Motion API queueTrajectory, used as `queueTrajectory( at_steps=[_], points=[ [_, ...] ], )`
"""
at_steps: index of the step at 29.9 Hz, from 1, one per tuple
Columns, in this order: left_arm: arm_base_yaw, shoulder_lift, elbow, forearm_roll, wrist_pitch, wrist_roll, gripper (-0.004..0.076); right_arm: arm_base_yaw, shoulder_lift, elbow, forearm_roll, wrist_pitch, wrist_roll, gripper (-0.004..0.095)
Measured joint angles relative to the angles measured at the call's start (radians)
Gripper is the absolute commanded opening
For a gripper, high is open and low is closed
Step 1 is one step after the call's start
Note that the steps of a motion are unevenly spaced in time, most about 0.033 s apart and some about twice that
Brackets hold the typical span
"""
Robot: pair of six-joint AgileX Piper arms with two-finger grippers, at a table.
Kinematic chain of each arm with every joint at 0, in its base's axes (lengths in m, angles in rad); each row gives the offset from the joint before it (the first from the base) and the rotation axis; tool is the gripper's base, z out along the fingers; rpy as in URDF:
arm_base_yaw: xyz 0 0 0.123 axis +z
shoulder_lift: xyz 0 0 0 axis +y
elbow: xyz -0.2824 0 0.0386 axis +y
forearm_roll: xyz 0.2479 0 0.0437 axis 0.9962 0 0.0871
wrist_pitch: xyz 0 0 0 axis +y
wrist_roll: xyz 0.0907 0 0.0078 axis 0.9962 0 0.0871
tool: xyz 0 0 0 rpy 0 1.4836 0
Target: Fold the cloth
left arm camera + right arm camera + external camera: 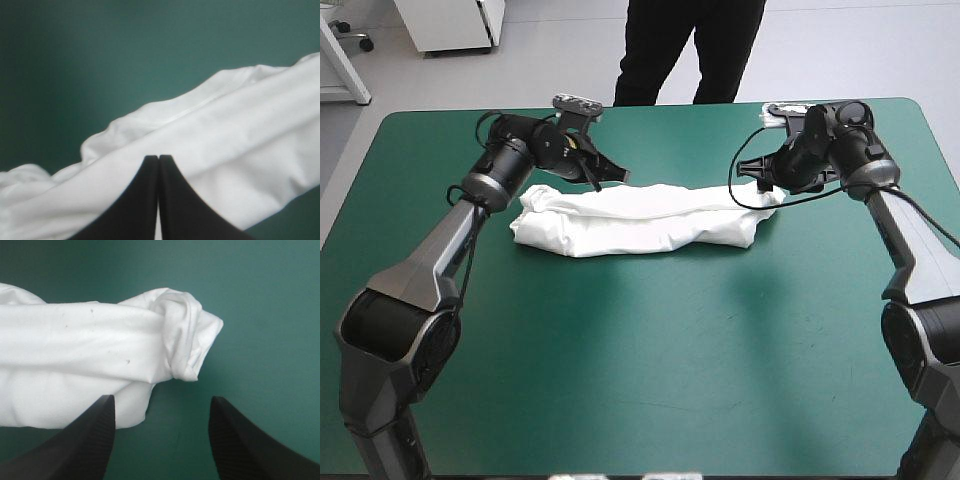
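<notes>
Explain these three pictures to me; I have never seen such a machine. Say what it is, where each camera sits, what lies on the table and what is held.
This is a robot with two arms at a table with a teal-green cover. The high view looks down from above and behind it. The other two come from a camera on each wrist, looking along that arm's black fingers. A white T-shirt lies on the cover as a long folded bundle. The left gripper is shut, its tip over the shirt; it pinches no cloth. The right gripper is open at the bundle's end, holding nothing.
</notes>
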Motion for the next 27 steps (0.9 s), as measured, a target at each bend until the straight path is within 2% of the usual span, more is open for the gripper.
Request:
queueTrajectory(
  at_steps=[8, 17, 24, 27],
  points=[
    [-0.09, 0.104, 0.0, -0.005, -0.04, 0.006, -0.0009, 0.0, 0.0, 0.0, 0.003, 0.003, -0.001, 0.053],
    [-0.109, 0.206, 0.0, -0.041, -0.075, 0.006, -0.0009, -0.03, 0.0, 0.0, 0.02, 0.0, -0.003, 0.053],
    [-0.109, 0.246, -0.001, -0.043, -0.085, 0.006, -0.0009, -0.123, 0.0, 0.0, 0.179, 0.026, -0.075, 0.0539],
    [-0.109, 0.247, -0.001, -0.043, -0.086, 0.006, -0.0009, -0.143, 0.008, 0.0, 0.24, 0.047, -0.123, 0.0607]
  ],
)
